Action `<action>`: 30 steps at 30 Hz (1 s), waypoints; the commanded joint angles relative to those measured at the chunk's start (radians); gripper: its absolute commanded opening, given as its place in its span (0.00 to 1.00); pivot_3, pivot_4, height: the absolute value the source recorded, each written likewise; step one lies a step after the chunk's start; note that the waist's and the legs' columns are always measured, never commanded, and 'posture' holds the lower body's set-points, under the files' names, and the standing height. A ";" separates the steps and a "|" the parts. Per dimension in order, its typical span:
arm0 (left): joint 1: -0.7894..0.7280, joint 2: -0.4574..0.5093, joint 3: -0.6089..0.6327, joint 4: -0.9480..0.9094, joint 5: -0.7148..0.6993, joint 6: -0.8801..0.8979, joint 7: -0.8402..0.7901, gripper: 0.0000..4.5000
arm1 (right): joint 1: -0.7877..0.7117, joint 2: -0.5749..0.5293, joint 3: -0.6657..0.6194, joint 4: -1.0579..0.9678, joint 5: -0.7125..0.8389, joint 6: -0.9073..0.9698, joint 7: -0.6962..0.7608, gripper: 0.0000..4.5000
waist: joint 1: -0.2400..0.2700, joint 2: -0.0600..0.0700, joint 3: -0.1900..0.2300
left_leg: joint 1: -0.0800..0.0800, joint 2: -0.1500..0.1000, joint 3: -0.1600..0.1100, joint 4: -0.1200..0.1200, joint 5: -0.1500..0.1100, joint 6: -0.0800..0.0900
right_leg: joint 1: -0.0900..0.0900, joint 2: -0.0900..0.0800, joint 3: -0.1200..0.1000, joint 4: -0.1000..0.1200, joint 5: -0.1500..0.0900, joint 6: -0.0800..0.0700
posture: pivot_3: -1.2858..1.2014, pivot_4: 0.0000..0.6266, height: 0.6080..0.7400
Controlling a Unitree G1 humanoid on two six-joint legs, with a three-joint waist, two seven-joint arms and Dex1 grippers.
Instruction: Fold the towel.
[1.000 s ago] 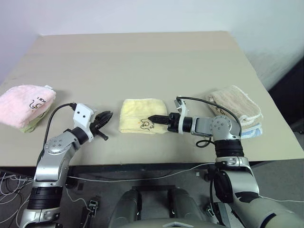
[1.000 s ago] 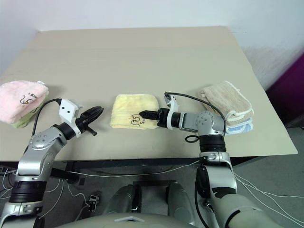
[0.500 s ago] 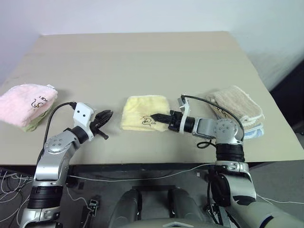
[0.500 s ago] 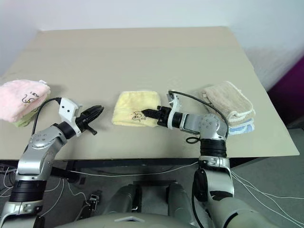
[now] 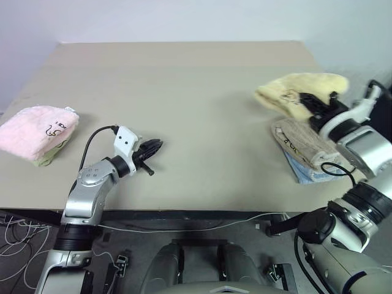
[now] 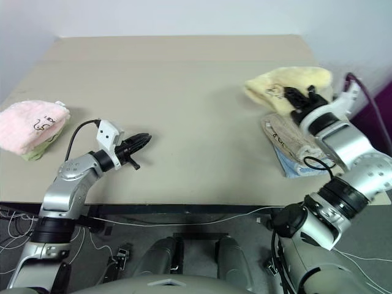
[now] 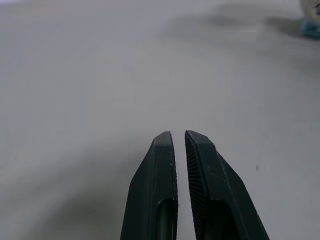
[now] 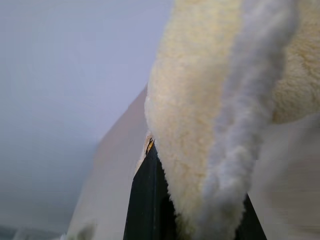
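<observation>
The towel (image 5: 300, 93) is already folded into a compact pale-yellow bundle, so the folding itself looks done; what seems left is setting it down. It hangs in the air at the right of the frame, off the table (image 5: 196, 92), clamped in the right claw (image 5: 313, 105), just above the tan towel (image 5: 306, 142) that tops a small stack at the table's right edge. My guess is that the stack is the drop-off spot, and the remaining steps are lowering the bundle, letting go and pulling the arm away.

The bundle's long axis runs roughly across the frame, left to right, tilted slightly so its left end dips toward the table. Its rounded folded end points left, toward the middle of the table; the right end sits by the claw. The small black print (image 5: 289, 95) shows on the near face. In the right wrist view the yellow terry and its whitish edge drape over the black fingers (image 8: 145, 210), which confirms the grip.

The left claw (image 5: 154, 147) hovers low over bare table at lower left, its fingers together on nothing. A pink towel (image 5: 38, 128) lies folded at the far left edge on top of a green one, well apart from everything else.
</observation>
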 commanded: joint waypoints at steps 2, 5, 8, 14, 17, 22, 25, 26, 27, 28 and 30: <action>-0.032 -0.024 -0.043 0.040 0.024 -0.042 -0.031 0.09 | 0.161 0.012 -0.039 -0.145 0.174 -0.039 -0.182 0.00 | 0.000 0.000 0.000 | 0.000 0.000 0.000 0.000 0.000 0.000 | 0.000 0.000 0.000 0.000 0.000 0.000 | 0.52 0.24 1.00; -0.044 -0.034 -0.051 0.051 0.026 -0.047 -0.043 0.09 | 0.263 0.010 -0.011 -0.186 0.313 -0.107 -0.280 0.00 | -0.004 0.000 0.000 | 0.000 0.000 0.002 0.000 0.000 0.000 | 0.000 0.000 0.001 0.000 0.000 0.000 | 0.52 0.24 1.00; -0.055 -0.038 -0.059 0.064 0.028 -0.050 -0.054 0.09 | 0.347 0.003 0.041 -0.212 0.414 -0.182 -0.358 0.00 | -0.005 0.000 0.000 | 0.001 0.001 0.003 0.000 0.000 0.000 | 0.000 0.001 0.002 0.001 0.000 0.000 | 0.52 0.24 1.00; -0.055 -0.046 -0.066 0.067 0.036 -0.054 -0.062 0.09 | 0.427 -0.034 0.141 -0.224 0.506 -0.333 -0.414 0.15 | -0.003 0.000 0.000 | 0.002 0.001 0.004 0.000 0.000 0.001 | 0.001 0.003 0.002 0.001 0.000 0.000 | 0.52 0.24 1.00; -0.044 -0.048 -0.067 0.055 0.035 -0.050 -0.064 0.09 | 0.458 -0.063 0.174 -0.226 0.551 -0.399 -0.410 0.35 | -0.002 0.000 0.000 | 0.002 0.001 0.004 0.000 0.000 0.001 | 0.001 0.003 0.002 0.001 0.000 0.000 | 0.52 0.24 1.00; -0.031 -0.048 -0.065 0.048 0.032 -0.046 -0.066 0.09 | 0.496 -0.097 0.217 -0.258 0.527 -0.505 -0.405 0.75 | -0.001 0.000 0.000 | 0.002 0.001 0.004 0.001 0.000 0.001 | 0.001 0.003 0.002 0.000 0.000 0.000 | 0.52 0.24 1.00; -0.036 -0.056 -0.068 0.058 0.030 -0.043 -0.069 0.09 | 0.512 -0.131 0.224 -0.281 0.447 -0.568 -0.404 0.96 | -0.001 0.000 0.000 | 0.002 0.001 0.004 0.001 0.000 0.001 | 0.001 0.003 0.002 0.000 0.000 0.000 | 0.52 0.24 1.00; -0.039 -0.059 -0.072 0.062 0.031 -0.042 -0.071 0.09 | 0.519 -0.146 0.224 -0.287 0.416 -0.585 -0.396 0.99 | 0.000 0.000 0.000 | 0.002 0.001 0.004 0.001 0.000 0.001 | 0.001 0.003 0.002 0.000 0.000 0.000 | 0.52 0.24 1.00; -0.042 -0.062 -0.075 0.066 0.032 -0.042 -0.074 0.09 | 0.523 -0.157 0.226 -0.291 0.392 -0.601 -0.390 0.99 | 0.001 0.000 0.000 | 0.002 0.001 0.004 0.001 0.000 0.001 | 0.002 0.003 0.002 0.000 0.000 0.000 | 0.52 0.24 1.00; -0.045 -0.066 -0.080 0.069 0.033 -0.042 -0.077 0.09 | 0.528 -0.170 0.228 -0.293 0.367 -0.614 -0.383 0.99 | 0.002 0.000 0.000 | 0.002 0.001 0.004 0.001 0.000 0.001 | 0.002 0.003 0.002 0.000 0.000 0.000 | 0.52 0.24 1.00; -0.052 -0.074 -0.088 0.077 0.036 -0.041 -0.082 0.09 | 0.530 -0.193 0.240 -0.299 0.302 -0.643 -0.364 0.99 | 0.001 0.000 0.000 | 0.002 0.001 0.004 0.001 0.000 0.001 | 0.002 0.003 0.002 0.000 0.000 0.000 | 0.52 0.24 1.00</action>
